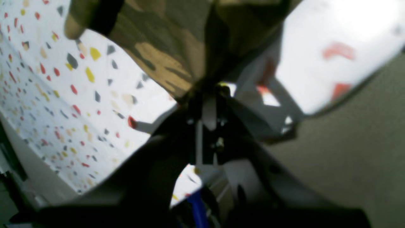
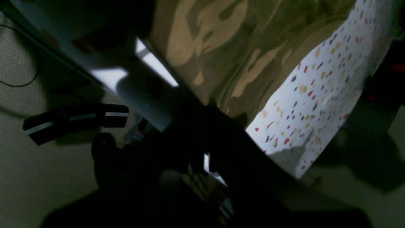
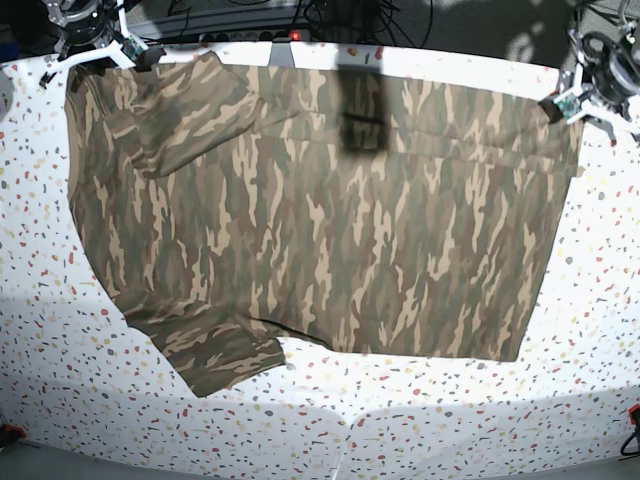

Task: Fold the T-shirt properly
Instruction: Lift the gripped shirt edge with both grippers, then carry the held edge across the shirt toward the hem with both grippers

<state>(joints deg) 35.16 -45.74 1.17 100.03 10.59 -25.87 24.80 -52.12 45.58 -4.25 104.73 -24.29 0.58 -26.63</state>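
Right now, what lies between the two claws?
In the base view, only the T-shirt spans from the right claw to the left claw.

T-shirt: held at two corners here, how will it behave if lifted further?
Probably floppy: the T-shirt already wrinkles toward the right tool and left tool. Likely light, and its loose sleeve should dangle.

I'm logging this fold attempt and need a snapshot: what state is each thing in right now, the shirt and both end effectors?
T-shirt: spread out over the speckled table, held at its two far corners, one sleeve flat at the near left.
Left end effector: shut on the shirt's far corner, on the base view's right.
Right end effector: shut on the other far corner, on the base view's left.
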